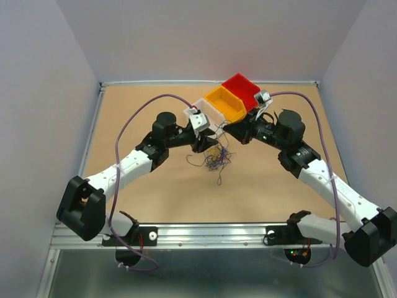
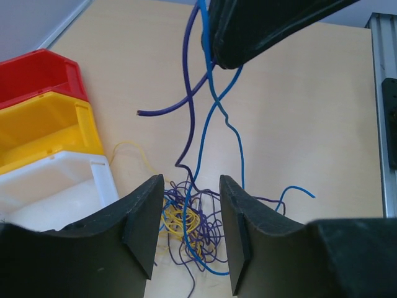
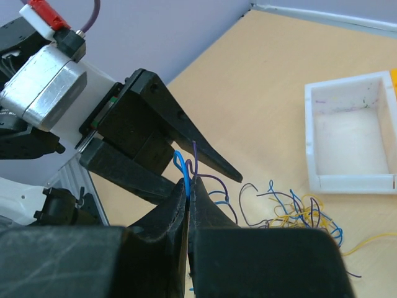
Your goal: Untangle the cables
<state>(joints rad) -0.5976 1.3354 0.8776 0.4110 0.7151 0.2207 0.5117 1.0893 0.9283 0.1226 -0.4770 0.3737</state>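
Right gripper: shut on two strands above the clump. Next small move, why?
Probably close the left gripper, now open: the blue and purple strands held by the right gripper hang between its fingers down into the clump, so gripping them lets the arms pull apart.

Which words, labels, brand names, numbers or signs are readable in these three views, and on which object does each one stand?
None: no view shows any readable text.
The red bin, yellow bin and white bin: plain walls, no label.
The right arm's base: only small red and green lights, no legible marking.
The cables: no tags visible.
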